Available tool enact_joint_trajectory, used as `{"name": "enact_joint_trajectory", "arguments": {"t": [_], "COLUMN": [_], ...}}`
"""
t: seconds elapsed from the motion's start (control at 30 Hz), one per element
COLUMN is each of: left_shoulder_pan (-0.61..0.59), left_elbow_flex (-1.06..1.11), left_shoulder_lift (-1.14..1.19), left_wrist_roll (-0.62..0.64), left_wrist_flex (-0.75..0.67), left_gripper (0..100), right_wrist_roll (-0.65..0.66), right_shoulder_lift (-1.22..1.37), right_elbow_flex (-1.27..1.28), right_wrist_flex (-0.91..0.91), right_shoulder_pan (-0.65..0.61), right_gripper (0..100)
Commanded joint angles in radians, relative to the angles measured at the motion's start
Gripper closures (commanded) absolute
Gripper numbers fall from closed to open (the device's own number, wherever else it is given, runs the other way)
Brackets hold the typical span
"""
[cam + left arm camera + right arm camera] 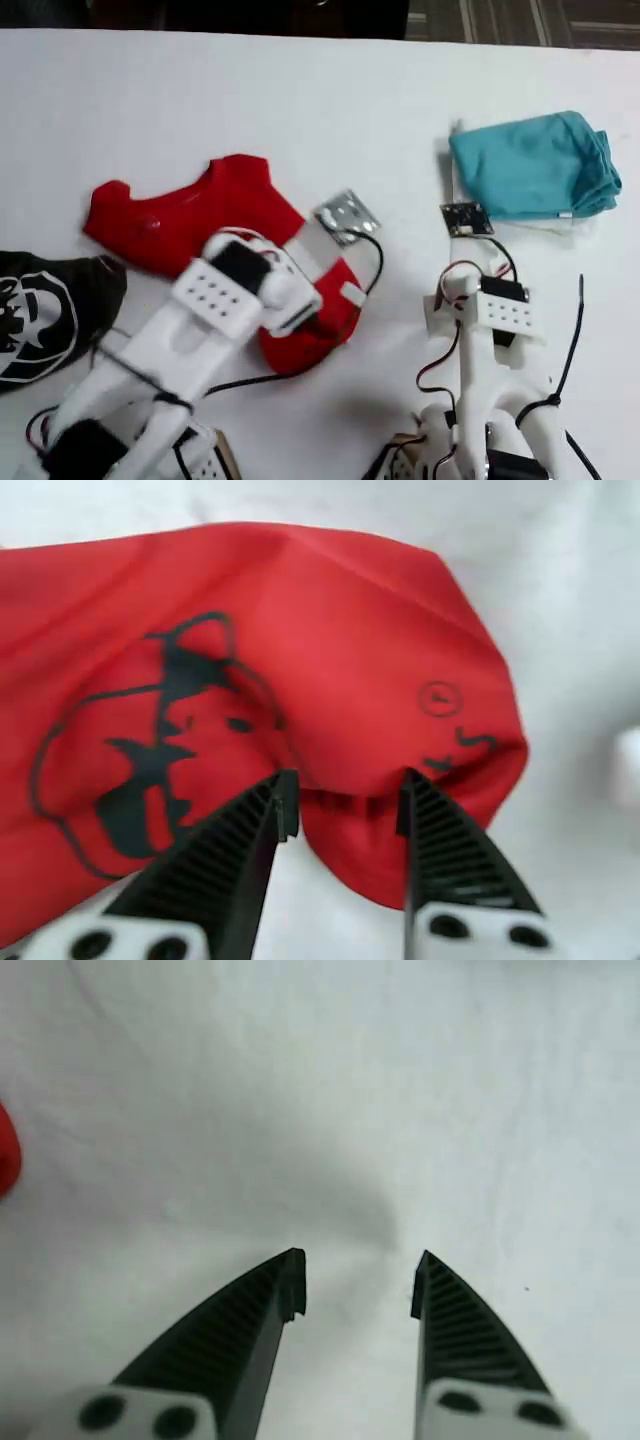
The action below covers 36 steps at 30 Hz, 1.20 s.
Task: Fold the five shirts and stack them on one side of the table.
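Observation:
A red shirt with a black drawing lies crumpled left of the table's middle. My left arm hangs over its near right end. In the left wrist view my left gripper is open, its jaws straddling a bunched edge of the red shirt. A teal shirt lies folded at the far right. A black shirt with a white print sits at the left edge. My right arm stands near the teal shirt, its right gripper open over bare cloth.
The white tablecloth covers the whole table, with wide free room across the back and middle. Cables trail from both arm bases along the front edge. A sliver of red shirt shows in the right wrist view.

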Motion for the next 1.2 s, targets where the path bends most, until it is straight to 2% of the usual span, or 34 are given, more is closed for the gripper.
{"name": "enact_joint_trajectory", "arguments": {"t": [0.0, 0.17, 0.33, 0.5, 0.63, 0.73, 0.87, 1.03, 1.17], "left_shoulder_pan": [0.078, 0.147, 0.147, 0.130, 0.075, -0.006, -0.227, -0.505, -0.600], "left_elbow_flex": [-0.005, 0.005, 0.002, -0.041, 0.008, 0.053, 0.022, -0.151, -0.325], "left_shoulder_lift": [0.055, 0.121, 0.163, 0.157, 0.201, 0.272, 0.348, 0.382, 0.384], "left_wrist_roll": [0.006, 0.006, 0.002, -0.084, -0.098, -0.138, -0.157, -0.158, -0.160], "left_wrist_flex": [0.017, 0.023, 0.037, 0.103, 0.052, -0.041, -0.153, -0.141, -0.051], "left_gripper": [82, 82, 82, 82, 82, 82, 82, 82, 82], "right_wrist_roll": [0.000, 0.132, 0.176, 0.176, 0.175, 0.170, 0.167, 0.167, 0.167], "right_shoulder_lift": [-0.041, -0.041, -0.033, -0.033, -0.035, -0.033, -0.036, -0.033, -0.033], "right_elbow_flex": [-0.008, -0.011, -0.075, -0.112, -0.112, -0.112, -0.112, -0.112, -0.112], "right_wrist_flex": [0.007, 0.008, 0.044, 0.079, 0.077, 0.079, 0.094, 0.091, 0.087], "right_shoulder_pan": [0.088, 0.251, 0.383, 0.404, 0.372, 0.349, 0.328, 0.305, 0.271], "right_gripper": [81.9, 81.9, 81.9, 81.9, 82.0, 82.0, 82.1, 82.1, 82.1]}}
